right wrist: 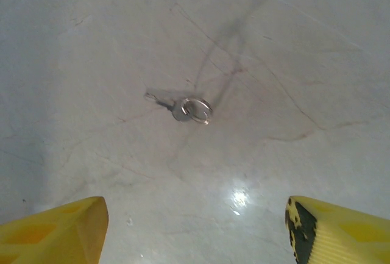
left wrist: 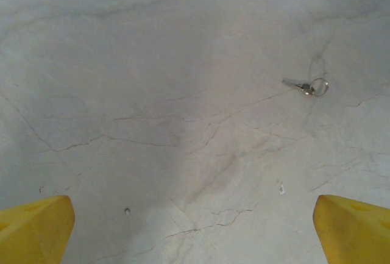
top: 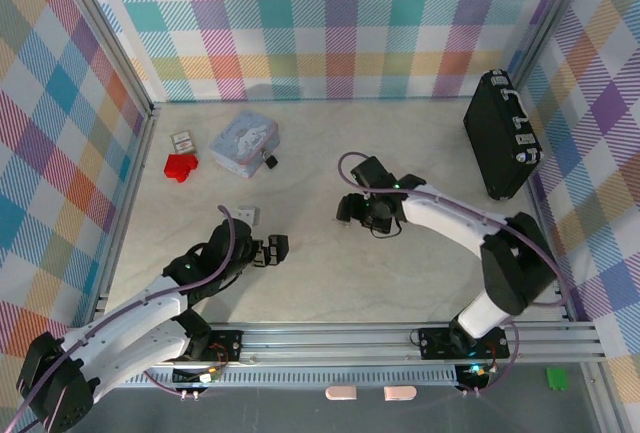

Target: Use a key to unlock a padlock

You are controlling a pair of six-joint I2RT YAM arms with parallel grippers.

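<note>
On the pale desk [top: 300,283], the key [right wrist: 183,108] is not yet grasped ahead of the spread right hand [right wrist: 195,215], the left hand [top: 270,250] is spread too, and the padlock [top: 269,161] is left untouched beside the tin [top: 240,139].

The top external camera sits high above and behind the arm bases [top: 440,338], looking down and forward across the whole marbled table [top: 320,153] to the plaid back wall [top: 340,23]. The left wrist camera looks down at the tabletop from close by, with its own yellow fingertips [left wrist: 33,230] in the bottom corners and the key [left wrist: 304,85] at upper right. The right wrist camera is closer still and faces steeply down, with the key [right wrist: 186,108] near centre. Both wrist views share that key and the table around it
</note>
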